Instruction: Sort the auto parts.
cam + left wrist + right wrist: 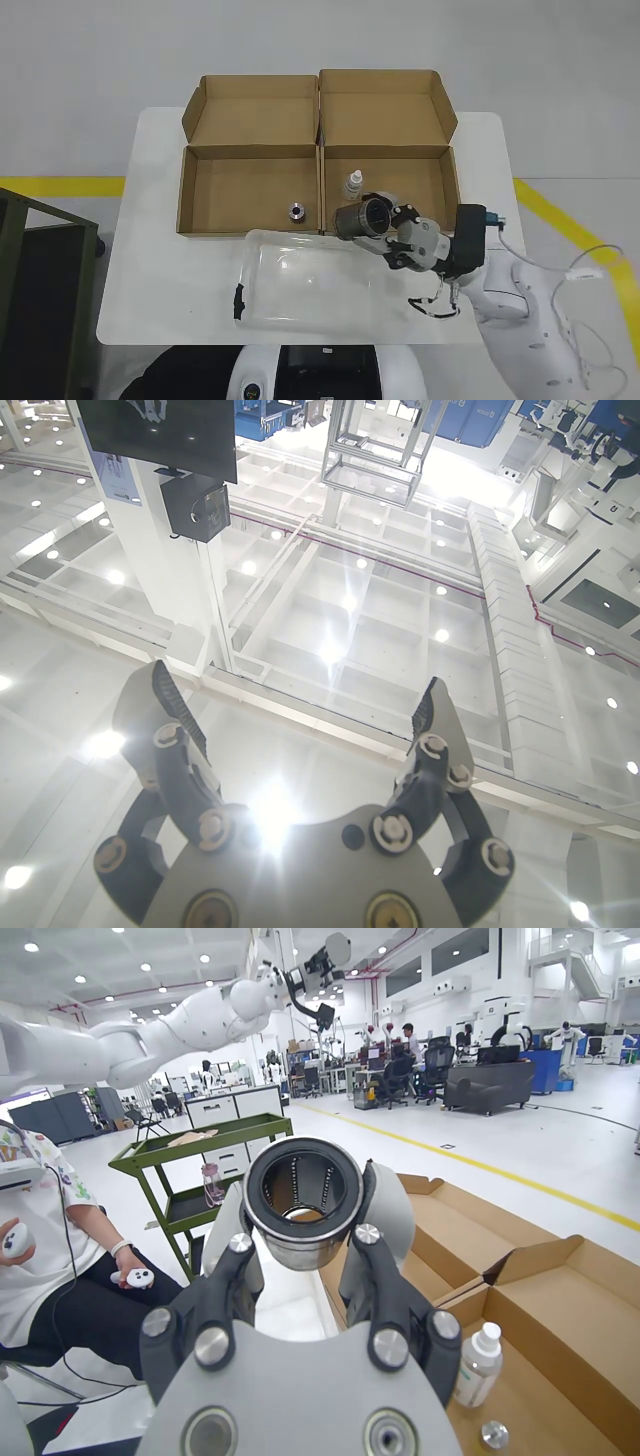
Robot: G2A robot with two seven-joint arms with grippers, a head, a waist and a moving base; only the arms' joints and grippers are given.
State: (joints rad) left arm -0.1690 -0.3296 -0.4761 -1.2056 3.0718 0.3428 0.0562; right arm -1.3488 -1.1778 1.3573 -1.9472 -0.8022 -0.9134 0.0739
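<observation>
Pinching metal sleeve [303, 1208]: right jaws, covering its sides | left jaws: spread, facing ceiling [350, 600]

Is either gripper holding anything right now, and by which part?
The right gripper holds the hollow metal cylinder by its outer wall, a finger on each side. The left gripper is open, holding nothing.

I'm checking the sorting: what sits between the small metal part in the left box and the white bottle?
In the top view, only the two boxes' adjoining cardboard walls separate the small metal part from the white bottle.
</observation>
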